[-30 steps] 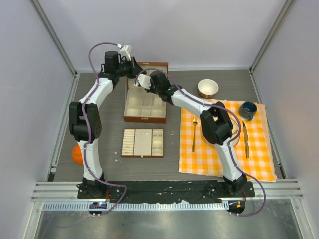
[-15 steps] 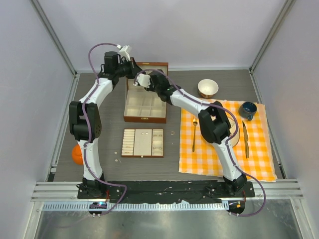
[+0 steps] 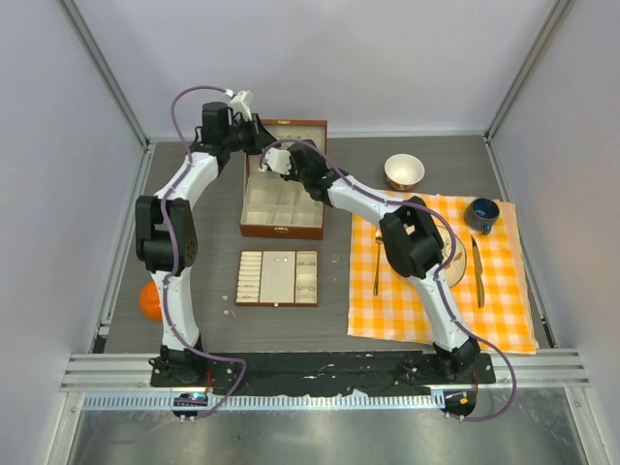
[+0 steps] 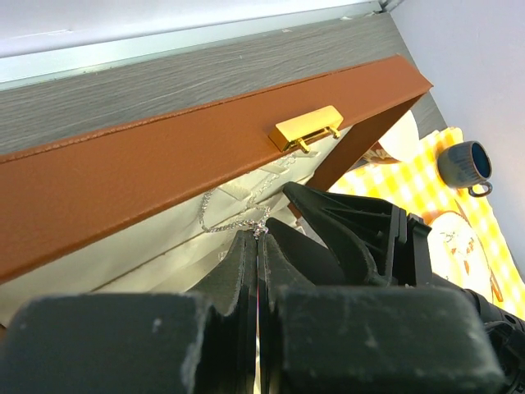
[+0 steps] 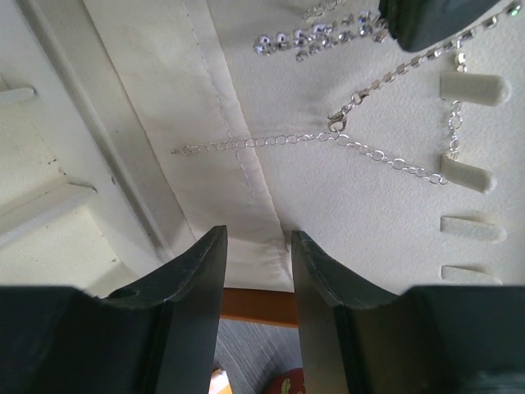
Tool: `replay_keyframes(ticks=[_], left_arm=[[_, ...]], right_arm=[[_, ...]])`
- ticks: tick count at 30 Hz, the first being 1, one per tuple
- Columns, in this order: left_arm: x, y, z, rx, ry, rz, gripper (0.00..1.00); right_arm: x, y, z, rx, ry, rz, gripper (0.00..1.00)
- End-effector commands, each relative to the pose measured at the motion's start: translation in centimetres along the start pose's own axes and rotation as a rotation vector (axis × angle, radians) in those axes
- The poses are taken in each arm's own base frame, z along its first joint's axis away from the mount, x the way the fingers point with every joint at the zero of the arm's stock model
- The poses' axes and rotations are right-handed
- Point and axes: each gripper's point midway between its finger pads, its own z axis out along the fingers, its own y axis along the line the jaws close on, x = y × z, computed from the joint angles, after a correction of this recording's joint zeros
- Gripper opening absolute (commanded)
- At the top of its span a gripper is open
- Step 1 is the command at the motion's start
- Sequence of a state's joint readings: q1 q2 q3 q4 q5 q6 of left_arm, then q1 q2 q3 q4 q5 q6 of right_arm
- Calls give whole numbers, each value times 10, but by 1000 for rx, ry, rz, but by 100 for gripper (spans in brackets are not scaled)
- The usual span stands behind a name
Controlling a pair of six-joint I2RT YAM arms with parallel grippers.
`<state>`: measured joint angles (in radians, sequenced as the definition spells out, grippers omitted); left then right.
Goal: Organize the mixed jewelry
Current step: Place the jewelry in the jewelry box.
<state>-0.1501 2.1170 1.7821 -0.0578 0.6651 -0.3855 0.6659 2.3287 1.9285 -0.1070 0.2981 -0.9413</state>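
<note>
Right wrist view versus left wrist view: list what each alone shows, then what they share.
Right wrist only: pale hooks on the cream lining and a sparkly stone strand, beyond the open right gripper. Left wrist only: the box's gold clasp, blue mug. Both: the box's brown lid, the thin chain on that lining.
</note>
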Motion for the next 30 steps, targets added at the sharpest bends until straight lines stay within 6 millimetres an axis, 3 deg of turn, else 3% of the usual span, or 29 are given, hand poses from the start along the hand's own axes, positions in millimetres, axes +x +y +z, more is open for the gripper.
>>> replay_keyframes(ticks=[1,7,22,30], left_arm=[[-19,-17,-2,46,-37,40,0],[-17,-16,-2,45,-34,40,0],[-15,-14,-2,46,-31,38,0],[-20,-15,-3,49,-42,32,0]], right_arm=[[-16,-22,3,76,-42,10,43],[-12,-15,5,61,-37,7,40],[-10,-15,8,56,-34,4,9],[-14,-10,3,9,-53,48,1]])
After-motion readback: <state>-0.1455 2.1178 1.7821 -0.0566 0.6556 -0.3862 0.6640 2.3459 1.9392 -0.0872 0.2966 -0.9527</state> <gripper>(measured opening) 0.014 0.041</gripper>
